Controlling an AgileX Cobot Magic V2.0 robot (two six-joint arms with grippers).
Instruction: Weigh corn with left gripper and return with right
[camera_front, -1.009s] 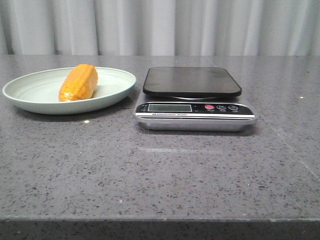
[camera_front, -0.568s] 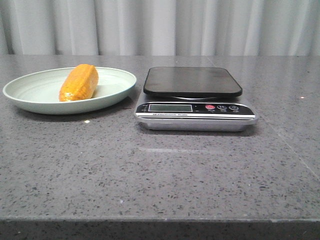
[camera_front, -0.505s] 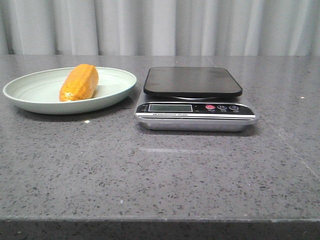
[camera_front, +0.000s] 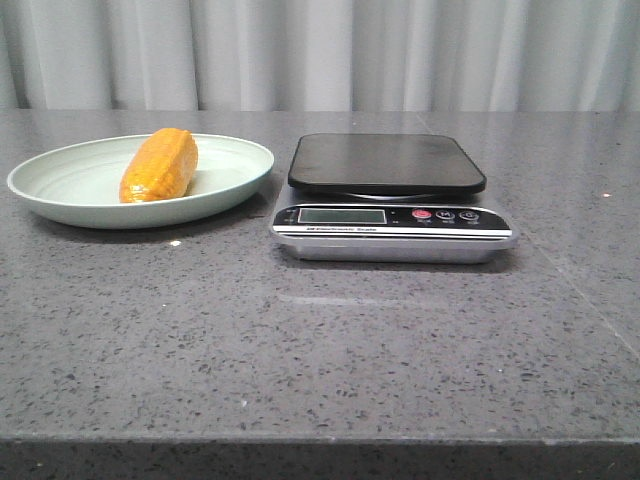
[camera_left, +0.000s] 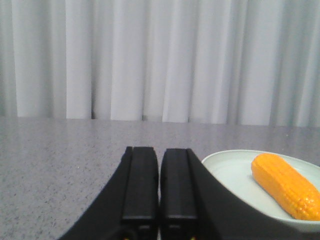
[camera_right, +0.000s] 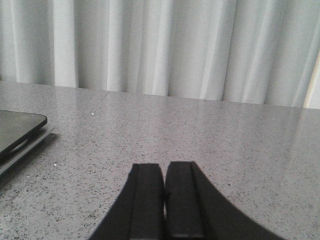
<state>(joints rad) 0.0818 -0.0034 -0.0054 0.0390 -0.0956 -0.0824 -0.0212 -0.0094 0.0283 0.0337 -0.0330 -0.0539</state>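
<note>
Left gripper (camera_left: 159, 187) is being held low over the table (camera_front: 320, 340), fingers pressed together, nothing gripped. Right gripper (camera_right: 165, 192) likewise closed and level. Corn (camera_front: 159, 165) is lying on the plate (camera_front: 60, 190), beside the scale (camera_front: 390, 200).

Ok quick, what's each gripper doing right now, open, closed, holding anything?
Left gripper: closed, jaws together, holding nothing; corn lies on the plate.
Right gripper: closed, empty.

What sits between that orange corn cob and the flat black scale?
Only the pale green plate's rim and a bare strip of grey speckled countertop separate the orange-yellow corn cob from the silver-and-black kitchen scale, as the front view shows.
</note>
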